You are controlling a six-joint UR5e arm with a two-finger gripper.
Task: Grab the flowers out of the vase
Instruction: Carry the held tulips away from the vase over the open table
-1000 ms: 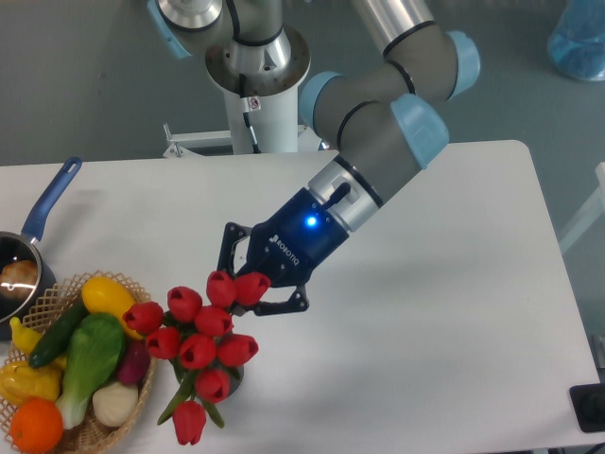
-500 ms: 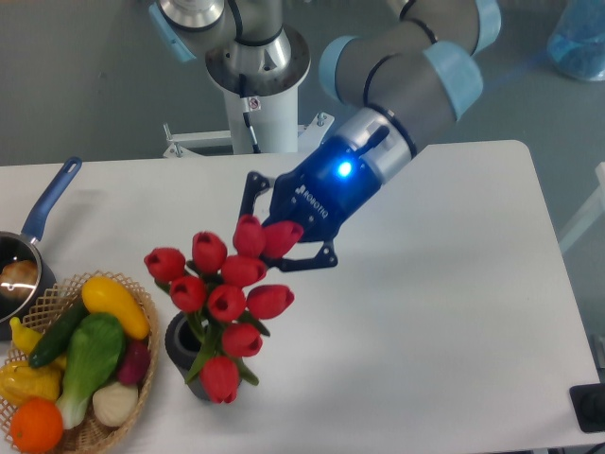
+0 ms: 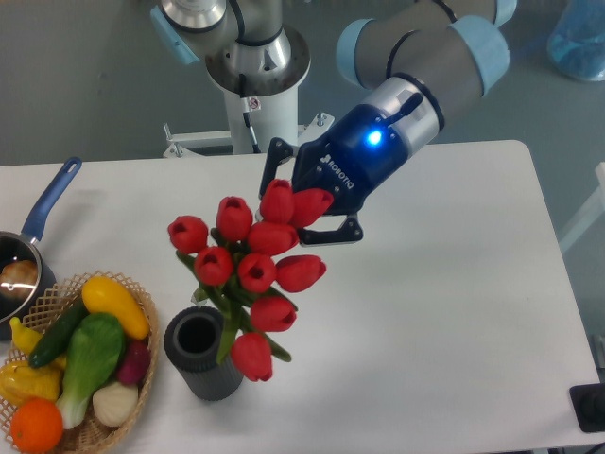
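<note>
The flowers (image 3: pixel 255 270), a bunch of red tulip buds on green stems, hang in the air up and to the right of the vase (image 3: pixel 202 353). My gripper (image 3: pixel 301 210) is shut on the top of the bunch, its dark fingers partly hidden behind the uppermost buds. The vase is a dark grey ribbed cylinder standing upright on the white table, and its round mouth shows open and dark. The lowest bud and the stem ends overlap the vase's right rim in this view; I cannot tell if they touch it.
A wicker basket (image 3: pixel 142 374) of toy vegetables and fruit sits just left of the vase. A blue-handled saucepan (image 3: pixel 33 236) stands at the left edge. The arm's white base post (image 3: pixel 257 90) rises behind the table.
The gripper has risen and moved right with the flowers held. The stems have come up out of the vase, whose mouth now shows uncovered.
</note>
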